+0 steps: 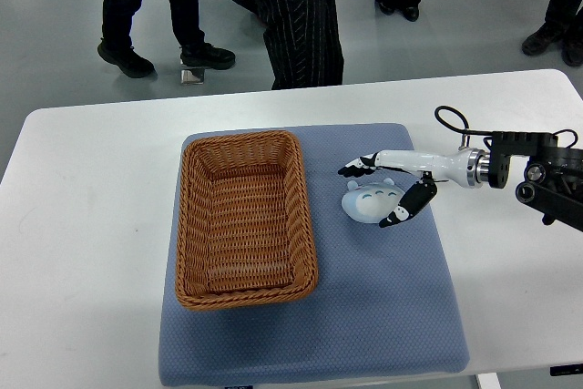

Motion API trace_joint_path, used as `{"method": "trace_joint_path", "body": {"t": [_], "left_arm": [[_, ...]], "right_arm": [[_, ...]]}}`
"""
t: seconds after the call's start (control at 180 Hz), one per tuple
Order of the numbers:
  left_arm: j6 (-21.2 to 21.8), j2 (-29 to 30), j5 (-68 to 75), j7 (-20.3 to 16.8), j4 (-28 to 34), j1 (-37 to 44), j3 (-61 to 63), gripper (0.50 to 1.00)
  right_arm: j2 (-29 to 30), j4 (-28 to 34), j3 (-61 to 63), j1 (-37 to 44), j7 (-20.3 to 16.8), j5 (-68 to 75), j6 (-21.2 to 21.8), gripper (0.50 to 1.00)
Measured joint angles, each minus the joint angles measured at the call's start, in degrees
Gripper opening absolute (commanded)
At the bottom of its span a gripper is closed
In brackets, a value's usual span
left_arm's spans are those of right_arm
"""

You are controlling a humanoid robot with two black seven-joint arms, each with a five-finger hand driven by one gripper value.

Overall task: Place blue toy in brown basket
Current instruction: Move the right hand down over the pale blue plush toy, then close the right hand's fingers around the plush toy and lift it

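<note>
Toy (367, 201) partly behind right hand (392, 190)

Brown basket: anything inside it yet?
No. The brown basket shows only bare woven floor. The blue toy lies outside on the blue mat, under the right hand.

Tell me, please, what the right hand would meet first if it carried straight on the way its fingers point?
Probably the brown basket: the right hand, open around the blue toy, points toward its near wall, though the toy would likely be pushed along first; height is unclear.
</note>
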Motion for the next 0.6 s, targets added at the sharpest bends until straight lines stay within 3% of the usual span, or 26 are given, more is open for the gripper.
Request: {"method": "trace_joint_path", "body": {"t": [0.167, 0.278, 0.417, 0.6], "left_arm": [[0.00, 0.00, 0.00, -0.02, 0.00, 0.00, 0.00, 1.000], [0.00, 0.00, 0.00, -0.02, 0.00, 0.00, 0.00, 1.000], [0.00, 0.00, 0.00, -0.02, 0.00, 0.00, 0.00, 1.000], [0.00, 0.00, 0.00, 0.02, 0.00, 0.00, 0.00, 1.000]], "right_arm": [[0.13, -0.07, 0.00, -1.03, 0.00, -0.12, -2.27, 0.881], [0.14, -0.09, -0.07, -1.76, 0.00, -0.66, -2.70, 0.795], [0.17, -0.17, -0.09, -2.11, -0.14, -0.86, -3.33, 0.756], [0.17, -0.25, -0.09, -2.06, -0.26, -0.85, -3.48, 0.637]]}}
